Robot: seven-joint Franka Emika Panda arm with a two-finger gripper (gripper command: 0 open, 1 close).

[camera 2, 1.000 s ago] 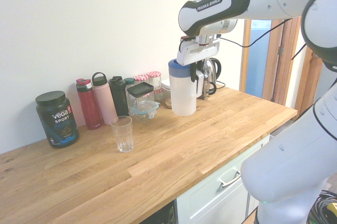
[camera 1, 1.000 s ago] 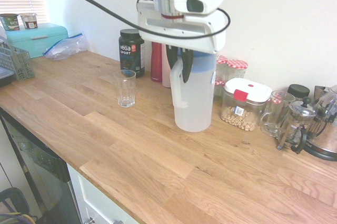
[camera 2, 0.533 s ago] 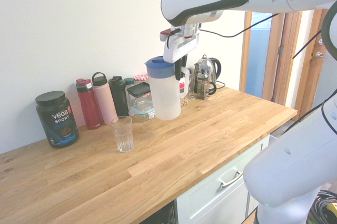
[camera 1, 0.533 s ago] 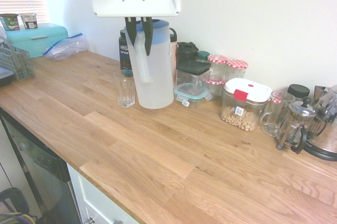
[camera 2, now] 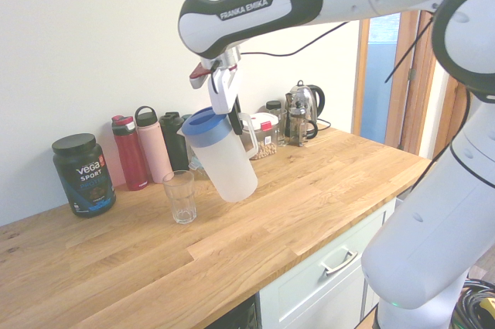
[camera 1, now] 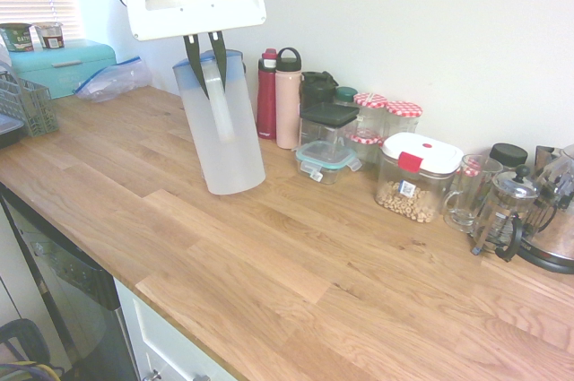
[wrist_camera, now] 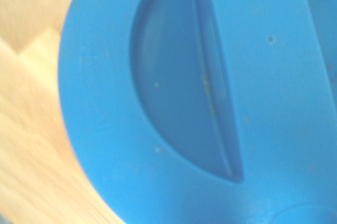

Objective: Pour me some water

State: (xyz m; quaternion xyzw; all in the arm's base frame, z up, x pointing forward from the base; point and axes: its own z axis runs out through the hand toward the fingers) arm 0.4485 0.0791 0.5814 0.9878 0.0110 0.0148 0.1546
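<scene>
My gripper [camera 1: 205, 65] is shut on the handle of a translucent white water jug [camera 1: 224, 139] with a blue lid [wrist_camera: 210, 103]. The jug [camera 2: 224, 162] hangs above the wooden counter [camera 1: 296, 282], tilted, its spout side leaning towards the empty clear glass [camera 2: 179, 196]. The glass stands on the counter just beside and below the jug's lid. In the first exterior view the jug hides the glass. The gripper [camera 2: 231, 108] comes down onto the handle from above. No water shows leaving the jug.
Along the wall stand a black Vega tub [camera 2: 83, 174], a red bottle [camera 1: 267, 94], a pink bottle [camera 1: 288, 99], storage boxes, jars, a cereal container [camera 1: 417, 175], a French press [camera 1: 502, 211] and a kettle. A teal bread bin [camera 1: 63, 63] and a dish rack [camera 1: 22, 103] sit at the far end.
The arm carried the jug along the counter from beside the cereal container to the glass, lifting it slightly. The jug went from upright to tilted.
</scene>
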